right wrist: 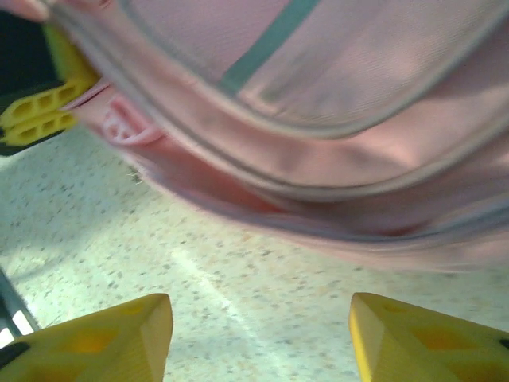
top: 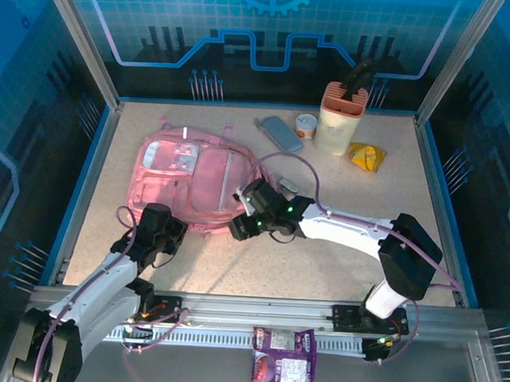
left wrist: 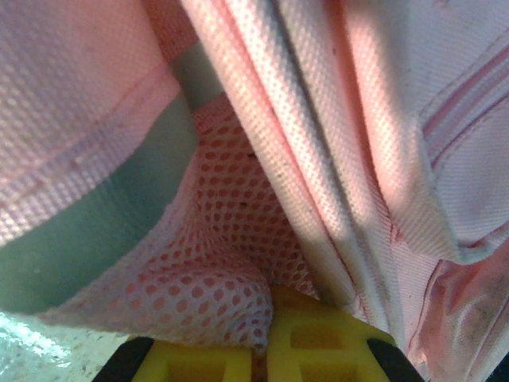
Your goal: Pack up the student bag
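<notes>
The speckled beige table (top: 320, 263) carries the student bag (top: 195, 184), a large soft pink fabric backpack with a clear window pocket. It lies flat at left of centre, front face up. Its long axis runs left to right, and the rounded end suggests its top points right.

The left gripper (top: 169, 231) is at the bag's near left corner, closed tight on pink mesh and fabric. This probably pins and lifts that edge so the bag cannot slide. In the right wrist view the near edge hangs just off the table.

The right gripper (right wrist: 262, 334) sits by the near right corner, its 2 yellow fingers spread apart with only table between them. It holds nothing and seems ready to take the edge.

Well apart at far right wait a cream pen pot with a coral rim (top: 340, 118), a grey oblong pencil case (top: 279, 132), a crumpled yellow packet (top: 368, 156) and a small round tin (top: 306, 125), likely the contents to pack.
</notes>
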`<state>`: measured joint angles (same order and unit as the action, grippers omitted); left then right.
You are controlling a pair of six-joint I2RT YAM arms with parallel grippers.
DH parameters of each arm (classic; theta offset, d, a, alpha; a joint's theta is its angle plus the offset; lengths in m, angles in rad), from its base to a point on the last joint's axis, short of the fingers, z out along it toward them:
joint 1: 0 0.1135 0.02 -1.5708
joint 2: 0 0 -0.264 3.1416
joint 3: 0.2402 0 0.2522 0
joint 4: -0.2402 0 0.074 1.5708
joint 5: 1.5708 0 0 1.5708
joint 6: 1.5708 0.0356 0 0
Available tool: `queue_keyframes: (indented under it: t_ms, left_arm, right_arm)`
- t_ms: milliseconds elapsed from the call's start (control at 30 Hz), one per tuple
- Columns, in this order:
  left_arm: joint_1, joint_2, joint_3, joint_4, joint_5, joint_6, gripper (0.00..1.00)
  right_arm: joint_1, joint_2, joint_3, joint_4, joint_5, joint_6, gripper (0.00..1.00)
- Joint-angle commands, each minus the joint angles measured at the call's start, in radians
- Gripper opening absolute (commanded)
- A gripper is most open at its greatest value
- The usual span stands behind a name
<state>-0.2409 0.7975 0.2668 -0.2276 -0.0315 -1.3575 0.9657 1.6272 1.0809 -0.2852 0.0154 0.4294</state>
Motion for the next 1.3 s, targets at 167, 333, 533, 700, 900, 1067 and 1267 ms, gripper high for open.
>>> queue_keyframes:
  t_ms: [167,333,533,700,900,1067,1267]
  left_arm:
    - [-0.052,-0.012,0.041,0.008,0.013,-0.025,0.00]
    - [-0.072,-0.013,0.048,0.001,0.000,-0.026,0.00]
    - [-0.110,-0.012,0.047,0.005,-0.018,-0.038,0.00]
    - [-0.127,-0.015,0.042,0.007,-0.028,-0.048,0.00]
    - [-0.135,-0.023,0.041,0.005,-0.041,-0.047,0.00]
    - [-0.136,-0.023,0.040,-0.003,-0.045,-0.043,0.00]
    - [-0.136,-0.038,0.041,-0.018,-0.059,-0.042,0.00]
  right_arm:
    - [0.108,0.153,-0.028,0.314,-0.019,0.057,0.50]
    - [0.158,0.234,0.015,0.333,0.062,0.096,0.50]
    - [0.180,0.301,0.070,0.326,0.171,0.145,0.51]
    - [0.177,0.320,0.115,0.289,0.262,0.182,0.57]
    - [0.169,0.345,0.168,0.223,0.362,0.259,0.55]
    - [0.172,0.363,0.200,0.201,0.371,0.262,0.44]
    - [0.174,0.361,0.194,0.184,0.388,0.251,0.29]
